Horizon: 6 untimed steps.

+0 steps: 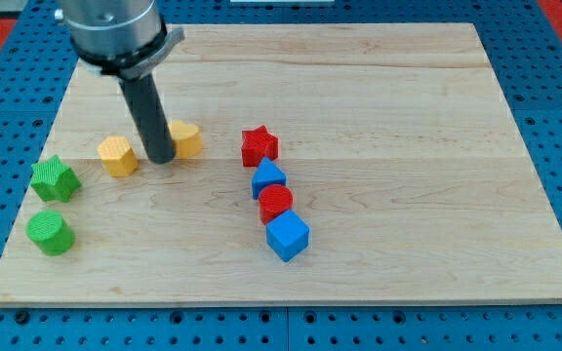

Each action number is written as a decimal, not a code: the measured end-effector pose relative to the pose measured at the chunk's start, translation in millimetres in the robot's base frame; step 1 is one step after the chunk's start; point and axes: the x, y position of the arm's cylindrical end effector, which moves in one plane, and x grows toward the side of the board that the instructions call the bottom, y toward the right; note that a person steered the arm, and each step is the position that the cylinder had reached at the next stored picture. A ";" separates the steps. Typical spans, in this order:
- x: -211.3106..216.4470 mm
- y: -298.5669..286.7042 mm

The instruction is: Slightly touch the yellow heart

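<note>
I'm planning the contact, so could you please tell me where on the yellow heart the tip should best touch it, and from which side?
No grip is possible; my tip can only nudge. Touch the yellow heart on its left-facing side, where my tip already stands, between it and the yellow hexagon. That side looks unobstructed.

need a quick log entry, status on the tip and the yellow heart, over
My tip down on the board, at the yellow heart's left edge, looks touching. Yellow hexagon just left of tip, apart. Nothing between tip and heart.
</note>
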 end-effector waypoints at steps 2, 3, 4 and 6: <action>-55.9 -66.1; -65.8 -13.3; -67.8 13.7; -42.4 10.9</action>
